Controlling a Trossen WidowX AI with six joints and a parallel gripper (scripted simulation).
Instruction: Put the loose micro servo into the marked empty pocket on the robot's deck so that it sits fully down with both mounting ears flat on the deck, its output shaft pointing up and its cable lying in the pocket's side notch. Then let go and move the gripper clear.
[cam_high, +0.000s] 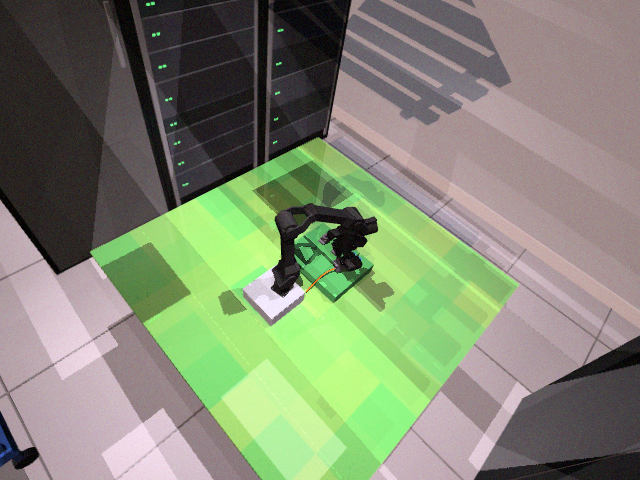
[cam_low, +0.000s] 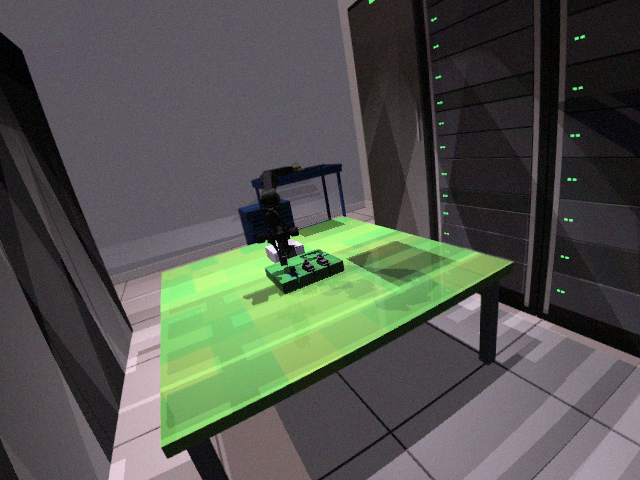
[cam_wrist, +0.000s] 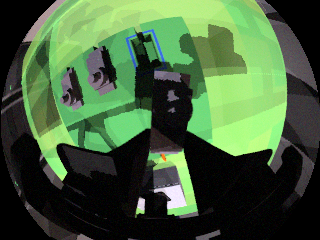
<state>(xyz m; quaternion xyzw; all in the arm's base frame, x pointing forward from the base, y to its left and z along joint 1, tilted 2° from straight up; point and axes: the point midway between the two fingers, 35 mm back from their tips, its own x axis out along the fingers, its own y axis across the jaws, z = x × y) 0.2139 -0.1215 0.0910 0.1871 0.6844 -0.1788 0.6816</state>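
Clamped between the dark fingers at the bottom of the wrist view, the micro servo (cam_wrist: 168, 96) is seen as a dark block with a pale patch, so the gripper (cam_wrist: 163, 150) is judged to be closed on it, not empty. An orange cable (cam_high: 319, 277) is seen trailing from the servo toward the arm's white base (cam_high: 273, 299). Beyond the servo, the green deck (cam_low: 330, 269) is seen on the table (cam_low: 361, 330), and the blue-outlined empty pocket (cam_wrist: 146, 50) is found just past the held part, slightly to its left. Two seated servos (cam_wrist: 102, 70) are seen further left on the deck.

For the step in hand, the servo should be carried over the blue outline, squared to it, and kept upright so that the shaft points up. The cable should be turned toward the side notch before descent; which side the notch lies on cannot be told. A slow, straight lowering is advised, with release only once both ears are judged flat.

No brand, label or readable writing is found; only green indicator lights are seen on the server racks (cam_high: 206, 77) behind.
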